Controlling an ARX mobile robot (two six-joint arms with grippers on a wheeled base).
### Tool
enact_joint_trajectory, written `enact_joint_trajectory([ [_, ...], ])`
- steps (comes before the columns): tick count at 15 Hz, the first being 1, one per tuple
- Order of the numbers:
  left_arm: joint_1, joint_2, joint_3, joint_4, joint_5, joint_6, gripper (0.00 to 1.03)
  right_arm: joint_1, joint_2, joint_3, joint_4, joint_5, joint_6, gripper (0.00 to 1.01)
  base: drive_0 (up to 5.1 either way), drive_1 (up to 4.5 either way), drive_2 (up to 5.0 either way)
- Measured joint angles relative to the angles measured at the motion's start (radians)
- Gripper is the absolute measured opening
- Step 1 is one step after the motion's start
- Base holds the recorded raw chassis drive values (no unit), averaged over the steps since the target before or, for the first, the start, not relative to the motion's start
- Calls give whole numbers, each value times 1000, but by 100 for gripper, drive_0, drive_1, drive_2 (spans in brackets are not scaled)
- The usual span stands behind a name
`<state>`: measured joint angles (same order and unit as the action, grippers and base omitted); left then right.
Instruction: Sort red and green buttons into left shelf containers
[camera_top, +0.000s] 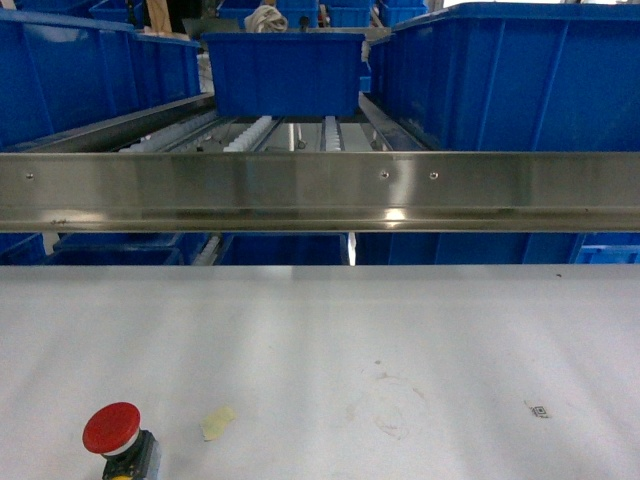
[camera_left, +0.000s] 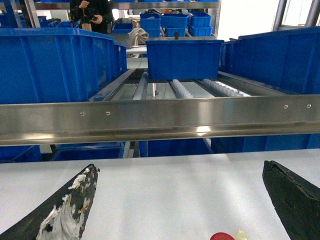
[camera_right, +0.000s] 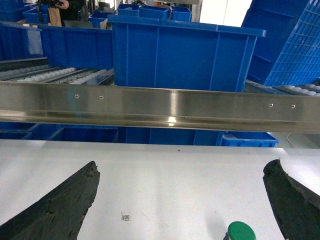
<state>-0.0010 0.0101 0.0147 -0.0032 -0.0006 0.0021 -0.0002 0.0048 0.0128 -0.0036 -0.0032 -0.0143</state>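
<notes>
The red button (camera_top: 112, 428) sits at the near left edge of the white counter (camera_top: 330, 340), its mushroom cap on a stubby dark body. In the left wrist view only a sliver of that cap shows at the bottom edge, between the fingers of the left gripper (camera_left: 180, 200), whose jaws stand wide apart and hold nothing. The green button (camera_right: 241, 231) lies at the bottom of the right wrist view, just inside the right-hand finger of the right gripper (camera_right: 180, 200), which is also spread open and empty; it lies outside the head view.

Both buttons look like small, rigid, light plastic parts. The domed caps are probably smooth and could slip, so the stubby body under the cap seems the surer place to pinch; whether each stands upright or tilts is hard to tell.

A yellowish tape scrap (camera_top: 218, 421) lies just beside the red button and should be left alone. A steel rail (camera_top: 320, 190) crosses the front of the shelf, so a carried button must clear it to reach the blue bin on the left (camera_top: 90, 80).
</notes>
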Motion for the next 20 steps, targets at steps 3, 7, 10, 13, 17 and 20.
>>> enact_joint_trajectory([
  [3,0,0,0,0,0,0,98,0,0,0,0,0,0,98,0,0,0],
  [7,0,0,0,0,0,0,98,0,0,0,0,0,0,98,0,0,0],
  [10,0,0,0,0,0,0,98,0,0,0,0,0,0,98,0,0,0],
  [13,0,0,0,0,0,0,98,0,0,0,0,0,0,98,0,0,0],
  [17,0,0,0,0,0,0,98,0,0,0,0,0,0,98,0,0,0],
  [20,35,625,11,537,112,-66,98,-87,635,7,649,5,-5,98,0,0,0],
])
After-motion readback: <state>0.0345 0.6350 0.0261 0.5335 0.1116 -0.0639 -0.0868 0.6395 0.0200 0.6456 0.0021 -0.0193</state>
